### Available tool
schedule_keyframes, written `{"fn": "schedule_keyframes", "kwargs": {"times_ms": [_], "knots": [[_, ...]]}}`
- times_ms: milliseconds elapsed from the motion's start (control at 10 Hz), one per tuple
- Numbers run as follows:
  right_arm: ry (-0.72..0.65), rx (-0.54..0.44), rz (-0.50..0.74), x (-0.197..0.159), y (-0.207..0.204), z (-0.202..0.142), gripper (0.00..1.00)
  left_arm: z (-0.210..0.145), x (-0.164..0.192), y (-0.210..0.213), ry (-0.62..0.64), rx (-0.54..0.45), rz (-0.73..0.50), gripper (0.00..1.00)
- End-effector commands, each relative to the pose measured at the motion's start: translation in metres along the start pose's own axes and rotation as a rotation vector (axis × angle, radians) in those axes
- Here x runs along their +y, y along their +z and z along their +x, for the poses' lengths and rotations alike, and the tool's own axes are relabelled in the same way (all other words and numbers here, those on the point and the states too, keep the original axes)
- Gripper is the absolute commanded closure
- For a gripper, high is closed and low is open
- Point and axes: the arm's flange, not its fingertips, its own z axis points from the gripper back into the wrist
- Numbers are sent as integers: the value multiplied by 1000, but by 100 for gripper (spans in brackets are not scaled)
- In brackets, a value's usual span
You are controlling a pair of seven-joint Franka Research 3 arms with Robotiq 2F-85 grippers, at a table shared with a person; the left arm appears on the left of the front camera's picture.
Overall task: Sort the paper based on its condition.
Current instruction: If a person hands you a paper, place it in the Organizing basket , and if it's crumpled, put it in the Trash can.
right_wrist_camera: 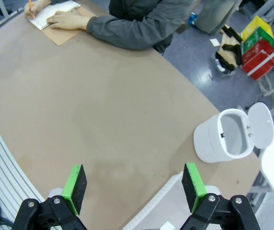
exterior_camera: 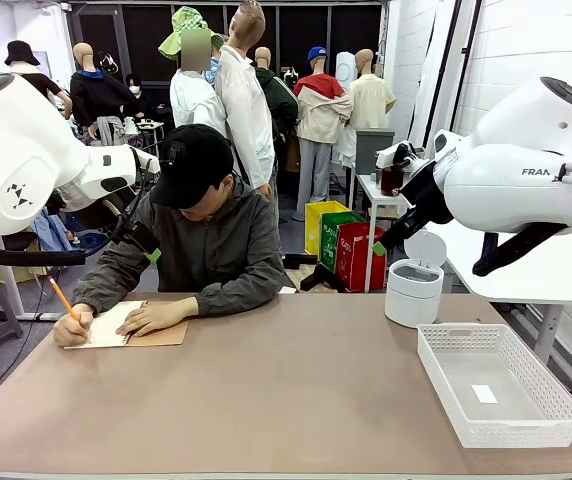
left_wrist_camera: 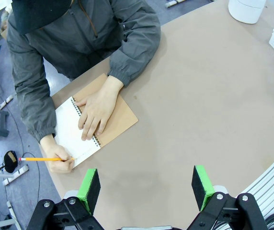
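Table (exterior_camera: 296,400) is our landmark: above it we see the left gripper (left_wrist_camera: 145,175) and right gripper (right_wrist_camera: 133,172) spread wide, holding nothing. At its far left corner the paper (left_wrist_camera: 69,132) lies flat and white on the notebook (left_wrist_camera: 121,117), under a person's hand (left_wrist_camera: 96,111).

You can read "FRAN" in dark capitals on the white shell of the right arm (exterior_camera: 511,185); the letters after it are hidden. The green box (exterior_camera: 335,238) and red box (exterior_camera: 362,258) on the floor behind the person carry white print, "PLASTIC" and "GLASS"; you can make out none on the tiny label (exterior_camera: 484,393) in the basket (exterior_camera: 526,432).
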Motion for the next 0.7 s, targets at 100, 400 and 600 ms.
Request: {"fn": "schedule_keyframes", "kwargs": {"times_ms": [100, 400, 600], "knots": [[0, 0, 2, 0, 0, 0, 0, 2, 0, 1, 0, 2, 0, 0], [0, 0, 2, 0, 0, 0, 0, 2, 0, 1, 0, 2, 0, 0], [0, 0, 2, 0, 0, 0, 0, 2, 0, 1, 0, 2, 0, 0]]}}
